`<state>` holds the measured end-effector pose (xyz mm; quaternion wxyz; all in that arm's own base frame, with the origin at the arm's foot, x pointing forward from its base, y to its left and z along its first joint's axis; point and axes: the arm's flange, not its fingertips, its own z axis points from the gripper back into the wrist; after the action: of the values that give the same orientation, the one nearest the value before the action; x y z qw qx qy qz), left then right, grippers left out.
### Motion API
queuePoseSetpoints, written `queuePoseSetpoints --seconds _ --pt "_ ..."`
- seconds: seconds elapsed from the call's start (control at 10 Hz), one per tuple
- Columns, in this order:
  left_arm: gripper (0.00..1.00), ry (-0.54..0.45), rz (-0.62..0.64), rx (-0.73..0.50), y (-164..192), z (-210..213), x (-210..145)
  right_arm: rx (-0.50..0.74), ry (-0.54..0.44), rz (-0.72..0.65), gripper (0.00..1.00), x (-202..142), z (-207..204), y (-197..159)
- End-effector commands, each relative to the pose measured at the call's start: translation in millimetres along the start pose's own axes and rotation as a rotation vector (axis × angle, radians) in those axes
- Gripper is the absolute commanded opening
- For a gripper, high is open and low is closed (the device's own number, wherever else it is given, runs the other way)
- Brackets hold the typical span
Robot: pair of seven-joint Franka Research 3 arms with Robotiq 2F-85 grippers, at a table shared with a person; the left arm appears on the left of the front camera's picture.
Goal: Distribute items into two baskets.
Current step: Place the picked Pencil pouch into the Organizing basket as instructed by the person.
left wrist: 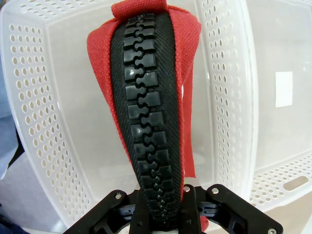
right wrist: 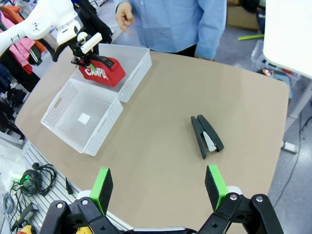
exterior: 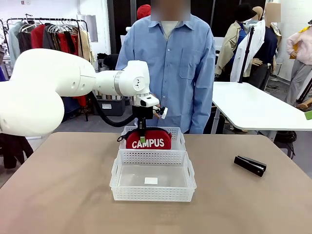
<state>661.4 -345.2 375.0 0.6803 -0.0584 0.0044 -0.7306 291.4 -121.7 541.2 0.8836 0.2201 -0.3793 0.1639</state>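
The red "CAMPUS" pouch (exterior: 148, 140) hangs upright from my left gripper into the far white basket (exterior: 178, 139), its lower part hidden by the basket wall. My left gripper (exterior: 143, 136) comes down from above and is shut on the pouch's top edge. The left wrist view looks down the pouch's black zipper (left wrist: 146, 122), which my left gripper (left wrist: 161, 204) pinches, with the far basket's lattice wall (left wrist: 44, 122) around it. The near basket (exterior: 151, 195) holds nothing but a white label. A black stapler (exterior: 250, 165) lies on the table to the right. My right gripper (right wrist: 158, 187) hangs open above the table, short of the stapler (right wrist: 205, 136).
A person in a blue shirt (exterior: 170, 63) stands at the far table edge, right behind the far basket. The two baskets touch end to end at the table's middle. A white table (exterior: 258, 107) stands off to the back right.
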Motion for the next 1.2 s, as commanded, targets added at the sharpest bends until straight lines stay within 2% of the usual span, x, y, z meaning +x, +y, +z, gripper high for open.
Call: queuePoseSetpoints --seconds 0.0,0.5,0.6,1.0,1.1 --pt "0.0 0.017 -0.026 0.01 7.8 0.8 3.8 0.016 -0.011 0.0 1.0 -0.2 0.9 -0.6" --pt "0.0 0.012 -0.018 -0.01 10.0 -4.6 5.8 0.016 -0.011 0.0 1.0 -0.2 0.9 -0.6" --pt "0.12 0.011 -0.015 -0.021 9.7 -5.7 6.1 0.016 -0.011 0.0 1.0 -0.2 0.9 -0.6" --pt "0.86 0.0 -0.01 -0.044 9.2 1.2 6.6 0.016 -0.011 0.0 1.0 -0.2 0.9 -0.6" --pt "1.0 -0.018 0.01 -0.05 8.6 8.0 6.4 0.016 -0.011 0.0 1.0 -0.2 0.9 -0.6"
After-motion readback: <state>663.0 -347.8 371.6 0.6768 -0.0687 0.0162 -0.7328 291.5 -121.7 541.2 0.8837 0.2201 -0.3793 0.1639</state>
